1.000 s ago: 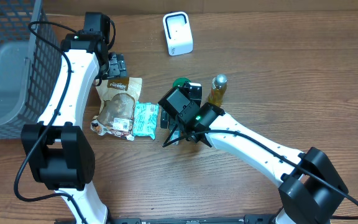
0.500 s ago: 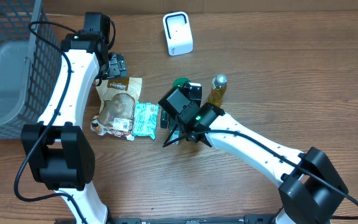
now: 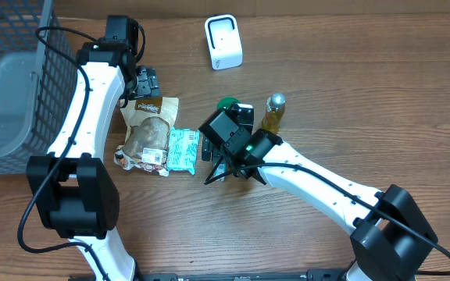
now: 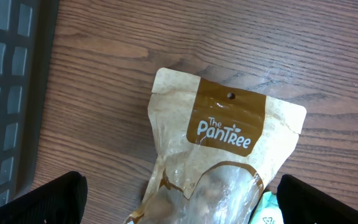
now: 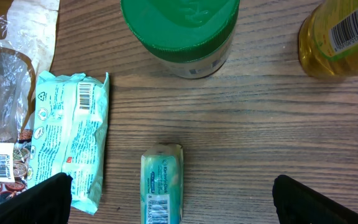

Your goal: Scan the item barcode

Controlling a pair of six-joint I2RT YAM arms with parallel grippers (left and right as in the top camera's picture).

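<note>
My left gripper (image 4: 184, 200) hangs spread wide over the brown pouch (image 4: 225, 134); my right gripper (image 5: 173, 202), also apart, hovers above the small teal packet (image 5: 162, 180).

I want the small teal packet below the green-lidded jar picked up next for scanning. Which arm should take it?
Right. The right gripper hangs directly above the small teal packet, which lies centred under its open jaws with a barcode showing. The left gripper, also open, is over the brown pouch instead.

White tubular left arm (image 3: 92, 101) and right arm (image 3: 319, 187), black blocky joints (image 3: 73, 199), thin black cables (image 3: 23, 226); a green light (image 3: 250, 147) glows at 4 o'clock from the black right gripper (image 3: 233, 173).
</note>
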